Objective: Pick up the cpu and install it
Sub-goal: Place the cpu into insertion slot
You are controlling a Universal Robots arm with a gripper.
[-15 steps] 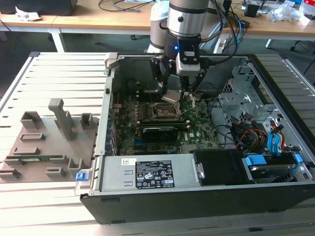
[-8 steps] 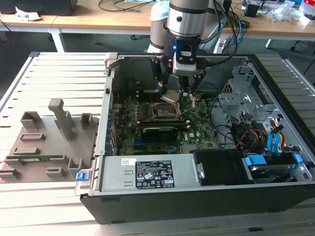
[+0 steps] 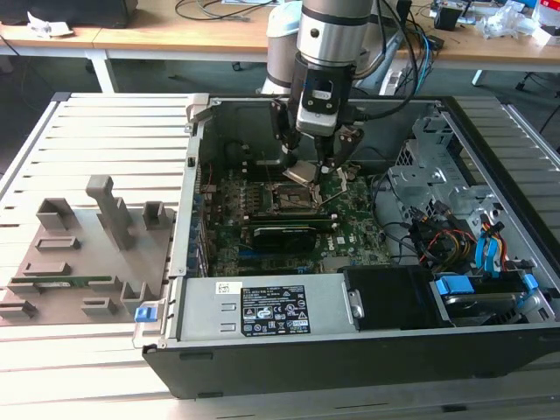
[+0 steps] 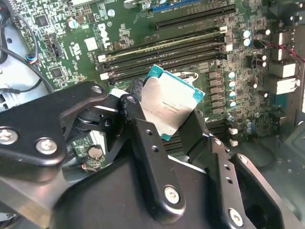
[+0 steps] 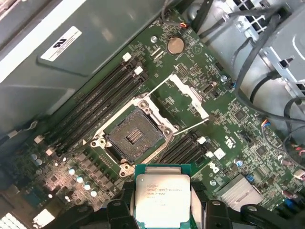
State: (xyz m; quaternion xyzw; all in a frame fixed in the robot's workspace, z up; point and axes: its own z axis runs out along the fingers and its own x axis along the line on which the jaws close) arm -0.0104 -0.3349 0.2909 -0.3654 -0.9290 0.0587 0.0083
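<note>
End effector [image 4: 163,112] clamps cpu [image 5: 162,199] by edges, near open motherboard socket [image 5: 135,137].

The exterior view stands off the arm, raised at the front of the open computer case [image 3: 350,350]. It looks down and across into the case from far enough back to take in the whole of it, the slatted bench [image 3: 105,140] beside the case and the arm [image 3: 328,44] reaching down into it.

The first wrist view rides close above the motherboard inside the case and faces steeply down at the socket [image 5: 131,136], with the cpu [image 5: 162,198] in the jaws in its near foreground.

The second wrist view sits nearer still, just behind the jaws, and looks past the cpu [image 4: 171,102] at the memory slots [image 4: 162,47].

Both wrist views share the cpu and the memory slots. All three share the cpu.
</note>
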